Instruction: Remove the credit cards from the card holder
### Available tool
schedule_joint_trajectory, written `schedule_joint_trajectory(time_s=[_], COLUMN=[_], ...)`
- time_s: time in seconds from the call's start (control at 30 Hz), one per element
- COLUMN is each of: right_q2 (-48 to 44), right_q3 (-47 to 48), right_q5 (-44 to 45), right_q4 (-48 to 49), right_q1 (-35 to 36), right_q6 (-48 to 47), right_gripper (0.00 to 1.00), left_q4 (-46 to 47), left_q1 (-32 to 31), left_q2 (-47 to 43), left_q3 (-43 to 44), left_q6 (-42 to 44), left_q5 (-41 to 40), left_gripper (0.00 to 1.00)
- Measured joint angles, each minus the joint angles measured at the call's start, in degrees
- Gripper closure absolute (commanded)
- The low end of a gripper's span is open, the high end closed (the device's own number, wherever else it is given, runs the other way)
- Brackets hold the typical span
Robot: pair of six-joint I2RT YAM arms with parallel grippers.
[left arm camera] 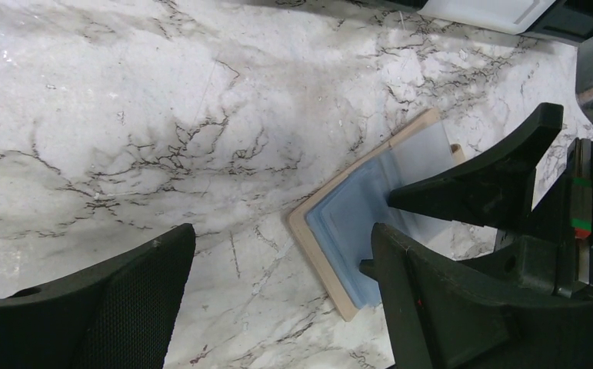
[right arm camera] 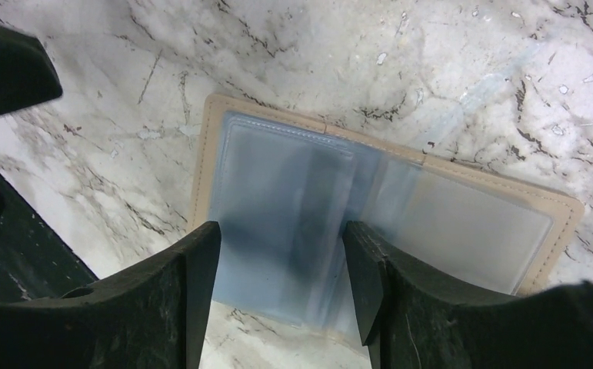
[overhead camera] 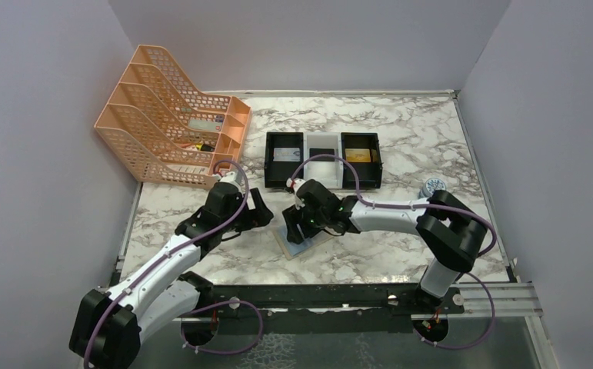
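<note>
Right gripper (right arm camera: 281, 240) partly open, empty, straight above spread card holder (right arm camera: 454, 223), long axis spanning its fingers; left gripper (left arm camera: 281, 240) wide, farther

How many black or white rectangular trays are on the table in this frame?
3, side by side beyond the card holder: the left black tray, the white tray in the middle, and the right black tray. None seems hidden.

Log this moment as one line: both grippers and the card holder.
card holder: open flat on table | right gripper: open, over it | left gripper: open, empty, beside it
</note>
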Motion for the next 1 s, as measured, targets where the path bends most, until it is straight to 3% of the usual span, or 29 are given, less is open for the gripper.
schedule_joint_trajectory(time_s=[0.43,0.73,1.0], right_q2=[-0.1,0.8,0.4], right_q3=[0.3,1.5,0.2], right_q5=[1.4,3.1,1.5], right_q4=[-0.9,-2.0,0.7], right_q1=[1.9,1.9,1.5], right_q6=[-1.9,0.0,1.8], right_gripper=[0.30,0.45,0.48], left_q4=[-1.4,-1.4,0.2], left_q1=[0.0,0.0,0.0], left_q2=[-3.5,-2.6,0.2], left_q3=[0.0,0.0,0.0], left_q6=[-1.2,-1.2,-0.3], left_q5=[-3.3,-3.3,1.2], left_gripper=[0.13,0.13,0.13])
